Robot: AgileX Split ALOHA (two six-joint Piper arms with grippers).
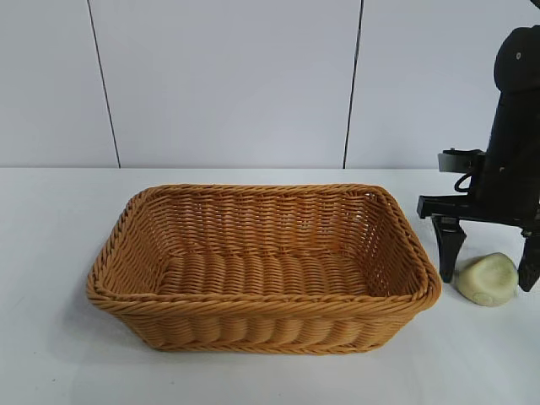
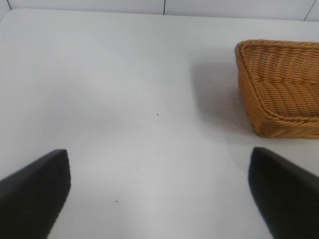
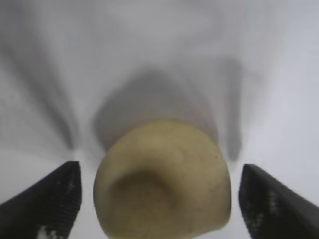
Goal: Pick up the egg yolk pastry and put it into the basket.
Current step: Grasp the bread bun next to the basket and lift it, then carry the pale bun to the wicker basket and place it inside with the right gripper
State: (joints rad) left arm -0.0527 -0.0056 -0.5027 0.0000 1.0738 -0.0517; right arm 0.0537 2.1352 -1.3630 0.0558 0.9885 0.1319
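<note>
Exterior view: egg yolk pastry (image 1: pixel 488 279) is straddled, ungripped, by right gripper (image 1: pixel 489 274) fingers at basket's (image 1: pixel 253 325) three o'clock; transfer remains. Left gripper (image 2: pixel 159 191) is parked, fingers apart.

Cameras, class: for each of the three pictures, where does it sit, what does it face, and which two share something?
Exterior: facing the table; sees the basket, the pastry and the right hand straddling it.
Left wrist: on the left arm; its open left hand over bare table, basket corner beyond.
Right wrist: looks straight down at the pastry between its fingers.
Shared: basket in exterior and left wrist; pastry in exterior and right wrist.
</note>
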